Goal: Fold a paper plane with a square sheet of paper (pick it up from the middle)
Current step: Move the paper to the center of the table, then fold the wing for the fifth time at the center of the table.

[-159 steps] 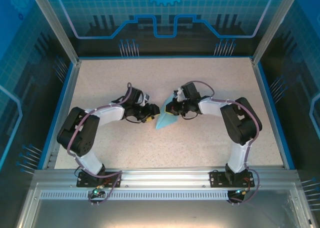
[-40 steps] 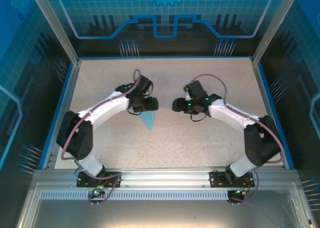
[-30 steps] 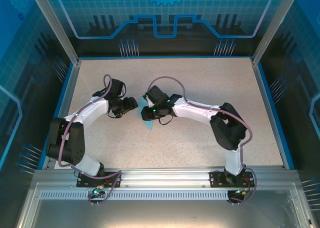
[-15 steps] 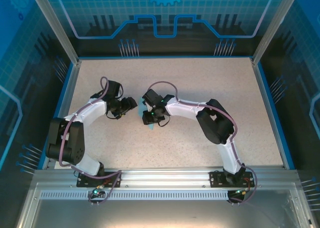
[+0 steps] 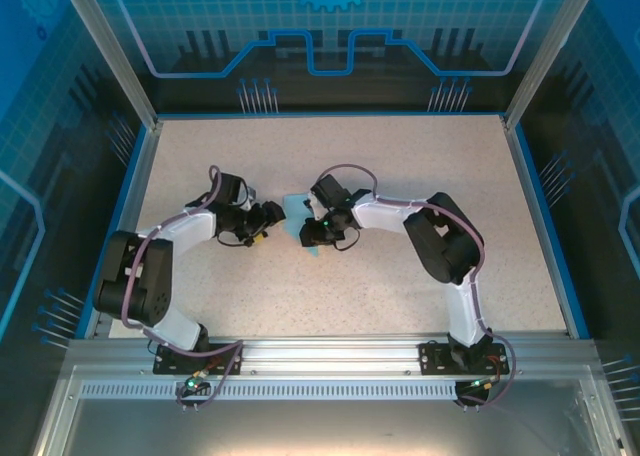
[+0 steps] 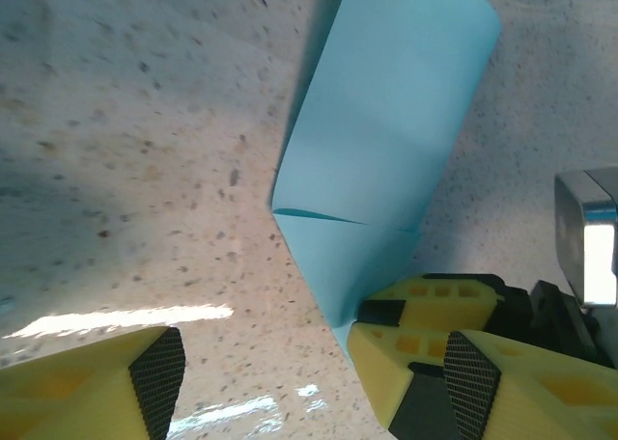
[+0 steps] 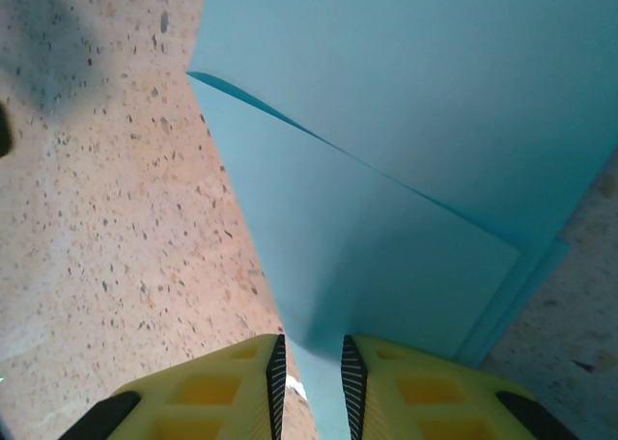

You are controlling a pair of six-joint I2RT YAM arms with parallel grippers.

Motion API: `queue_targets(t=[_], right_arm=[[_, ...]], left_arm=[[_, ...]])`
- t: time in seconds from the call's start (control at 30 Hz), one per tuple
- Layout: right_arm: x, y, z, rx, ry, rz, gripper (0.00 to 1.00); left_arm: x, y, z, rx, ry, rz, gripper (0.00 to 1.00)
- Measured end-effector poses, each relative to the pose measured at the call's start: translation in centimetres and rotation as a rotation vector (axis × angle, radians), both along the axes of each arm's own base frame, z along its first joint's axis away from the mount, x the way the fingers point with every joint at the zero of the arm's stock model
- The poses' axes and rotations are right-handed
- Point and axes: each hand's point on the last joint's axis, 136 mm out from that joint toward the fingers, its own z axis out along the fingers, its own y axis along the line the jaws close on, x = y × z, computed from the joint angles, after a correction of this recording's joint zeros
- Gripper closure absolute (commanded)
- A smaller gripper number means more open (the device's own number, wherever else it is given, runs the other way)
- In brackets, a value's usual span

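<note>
Judging by its shape, the narrow, pointed, pale cyan-blue paper plane (image 5: 294,212) is most of the way folded. It is already a slim dart with layered flaps and a crease line across its middle. No square outline is left. The work does not look finished, though. In the left wrist view the broad end curls up in a rounded bow rather than lying flat, and one flap edge lifts off the layer beneath it. What probably remains is pressing those layers down and sharpening the creases.

The plane lies on the speckled beige desk (image 5: 400,156), left of centre and between the two arms. Its long axis runs roughly from the far side toward the near edge. The point faces the near side, leaning slightly right, and the broad end faces away.

The right tool (image 7: 309,372) has its yellow fingers drawn almost together on the pointed end, but the paper is not pinched between them. The left tool (image 6: 309,387) is just beside the plane on its left. Its fingers are spread wide and grip nothing, with only bare desk between them.
</note>
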Motion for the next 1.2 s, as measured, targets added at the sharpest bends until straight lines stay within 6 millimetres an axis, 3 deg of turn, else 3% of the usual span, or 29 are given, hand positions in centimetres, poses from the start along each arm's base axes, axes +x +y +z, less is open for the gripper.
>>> queue_targets(t=[0.63,0.77,0.97,1.2], right_arm=[[0.8,-1.7,0.7,0.292,0.200,-0.136,0.72],[1.2,-2.0,1.9,0.264,0.170,-0.136,0.72],[3.6,-1.2,6.1,0.248,0.011,-0.104,0.71],[3.8,-1.4,5.5,0.180,-0.021,-0.091,0.71]], left_arm=[[0.5,-3.0,-2.0,-0.108,0.025,-0.064,0.28],[0.7,-3.2,-1.9,-0.111,0.021,-0.063,0.29],[0.7,-3.3,-2.0,-0.111,0.021,-0.065,0.31],[0.6,-3.4,-2.0,-0.111,0.021,-0.070,0.31]])
